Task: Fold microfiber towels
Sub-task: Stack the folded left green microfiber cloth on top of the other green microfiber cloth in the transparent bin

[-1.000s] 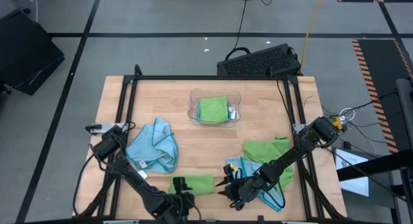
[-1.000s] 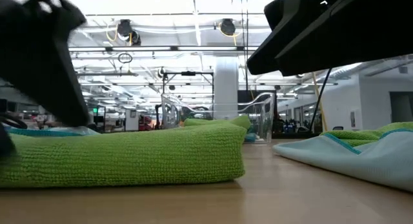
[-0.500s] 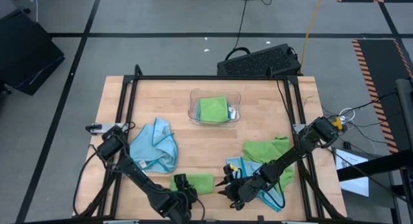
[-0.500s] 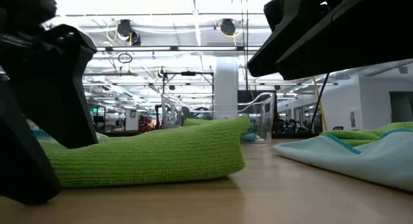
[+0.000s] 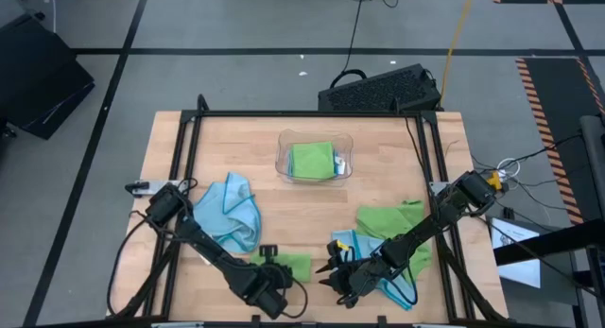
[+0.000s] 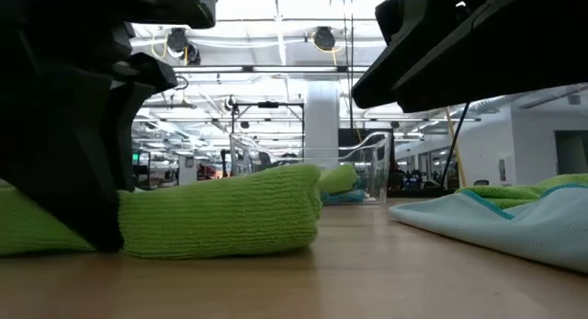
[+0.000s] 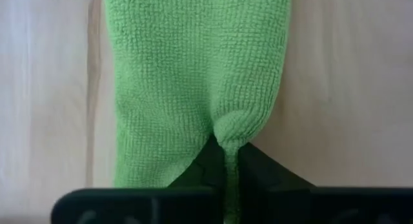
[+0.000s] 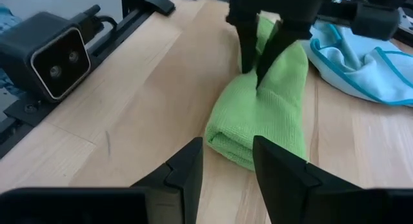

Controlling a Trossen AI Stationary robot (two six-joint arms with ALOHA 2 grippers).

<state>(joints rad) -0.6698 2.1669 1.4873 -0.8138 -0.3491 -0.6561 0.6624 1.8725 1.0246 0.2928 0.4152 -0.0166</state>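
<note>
Left claw (image 7: 222, 156) pinches folded green towel (image 7: 193, 75); right claw (image 8: 226, 162) hovers beside.

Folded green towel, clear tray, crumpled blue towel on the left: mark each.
Folded green towel (image 8: 271, 101): right wrist view, its top surface.
Clear tray (image 5: 281, 167): high view, its left rim.
Crumpled blue towel (image 5: 227, 213): high view, middle of the heap.

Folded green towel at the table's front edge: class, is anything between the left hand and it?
Nothing visible. The left hand is already shut on the folded green towel, pinching a ridge of its cloth.
</note>
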